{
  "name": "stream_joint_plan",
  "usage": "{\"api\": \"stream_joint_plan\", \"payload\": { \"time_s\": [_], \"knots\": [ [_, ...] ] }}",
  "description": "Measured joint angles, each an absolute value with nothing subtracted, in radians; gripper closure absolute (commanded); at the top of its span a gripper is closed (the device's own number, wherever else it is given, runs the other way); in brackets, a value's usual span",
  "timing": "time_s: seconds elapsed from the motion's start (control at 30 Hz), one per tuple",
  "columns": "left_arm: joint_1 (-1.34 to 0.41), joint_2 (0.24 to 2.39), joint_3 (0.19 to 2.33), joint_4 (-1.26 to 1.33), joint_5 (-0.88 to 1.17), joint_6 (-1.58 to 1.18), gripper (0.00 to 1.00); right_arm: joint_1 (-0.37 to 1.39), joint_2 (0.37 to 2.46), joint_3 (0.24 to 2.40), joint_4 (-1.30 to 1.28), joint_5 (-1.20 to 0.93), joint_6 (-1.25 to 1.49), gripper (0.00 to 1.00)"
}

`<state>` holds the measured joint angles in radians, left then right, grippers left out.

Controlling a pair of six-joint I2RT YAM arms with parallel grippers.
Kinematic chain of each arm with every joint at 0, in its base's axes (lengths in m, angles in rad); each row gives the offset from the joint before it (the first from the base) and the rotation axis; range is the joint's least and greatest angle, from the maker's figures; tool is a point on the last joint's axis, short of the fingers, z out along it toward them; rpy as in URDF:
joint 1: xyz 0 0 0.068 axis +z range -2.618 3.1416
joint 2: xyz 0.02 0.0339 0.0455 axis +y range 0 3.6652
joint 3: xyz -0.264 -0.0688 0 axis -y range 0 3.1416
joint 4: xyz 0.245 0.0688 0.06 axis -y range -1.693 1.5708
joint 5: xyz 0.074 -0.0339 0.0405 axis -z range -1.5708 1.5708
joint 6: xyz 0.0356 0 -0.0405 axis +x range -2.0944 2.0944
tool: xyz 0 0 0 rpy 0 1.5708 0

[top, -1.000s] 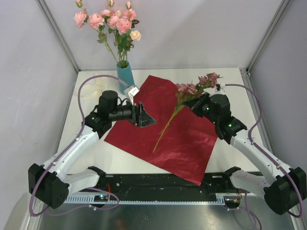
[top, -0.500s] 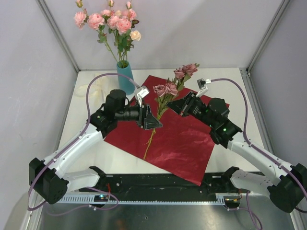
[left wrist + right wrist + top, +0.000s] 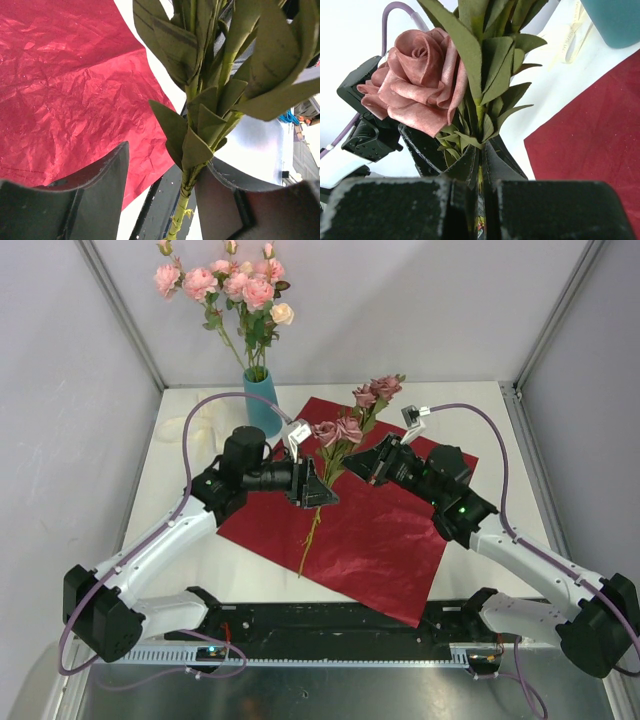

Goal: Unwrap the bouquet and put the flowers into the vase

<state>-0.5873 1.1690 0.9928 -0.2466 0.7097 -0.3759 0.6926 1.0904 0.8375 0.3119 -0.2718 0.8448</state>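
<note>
Your left arm and right arm, white link shells, black joint housings, mauve cables looping off your wrists, dark wedge-shaped jaws.

From above, the left fingers cover the middle of the rose stem, and the top edge crops the tallest blooms in the vase. The left wrist view cuts the leaves off at the top. Whether either finger there touches the stem is unclear. The right wrist view catches only a corner of the vase, and leaves hide where the right fingers meet the stem.
</note>
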Motion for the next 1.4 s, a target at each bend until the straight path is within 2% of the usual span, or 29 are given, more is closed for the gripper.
{"api": "stream_joint_plan", "payload": {
  "time_s": [0.13, 0.2, 0.33, 0.4, 0.43, 0.5, 0.57, 0.73, 0.8, 0.9, 1.0, 1.2, 1.4],
  "knots": [
    [-0.587, 1.169, 0.993, -0.246, 0.709, -0.376, 0.46, 0.694, 1.09, 0.838, 0.307, -0.27, 0.833, 1.0],
    [-0.587, 1.169, 0.993, -0.246, 0.708, -0.376, 0.51, 0.697, 1.09, 0.838, 0.3, -0.267, 0.828, 1.0],
    [-0.587, 1.165, 0.993, -0.248, 0.702, -0.379, 0.71, 0.704, 1.09, 0.838, 0.288, -0.252, 0.81, 1.0],
    [-0.588, 1.161, 0.993, -0.25, 0.699, -0.384, 0.89, 0.706, 1.09, 0.838, 0.281, -0.247, 0.805, 1.0],
    [-0.589, 1.161, 0.993, -0.25, 0.698, -0.388, 0.95, 0.707, 1.09, 0.838, 0.275, -0.244, 0.801, 1.0],
    [-0.59, 1.16, 0.993, -0.25, 0.702, -0.387, 0.99, 0.71, 1.091, 0.838, 0.265, -0.234, 0.791, 0.98],
    [-0.596, 1.159, 0.993, -0.251, 0.702, -0.385, 1.0, 0.71, 1.094, 0.839, 0.257, -0.229, 0.784, 0.89],
    [-0.596, 1.159, 0.994, -0.251, 0.68, -0.385, 1.0, 0.715, 1.093, 0.846, 0.246, -0.226, 0.77, 0.39],
    [-0.595, 1.158, 0.998, -0.25, 0.65, -0.383, 1.0, 0.721, 1.089, 0.846, 0.235, -0.225, 0.765, 0.23],
    [-0.589, 1.137, 1.006, -0.253, 0.575, -0.377, 1.0, 0.729, 1.065, 0.847, 0.212, -0.217, 0.759, 0.06],
    [-0.58, 1.091, 1.018, -0.254, 0.463, -0.358, 1.0, 0.732, 1.015, 0.847, 0.179, -0.197, 0.741, 0.01],
    [-0.532, 0.999, 1.102, -0.233, 0.183, -0.297, 1.0, 0.734, 0.91, 0.85, 0.11, -0.126, 0.692, 0.01],
    [-0.447, 0.961, 1.134, -0.02, -0.086, -0.188, 1.0, 0.733, 0.866, 0.85, 0.046, -0.06, 0.649, 0.01]
  ]
}}
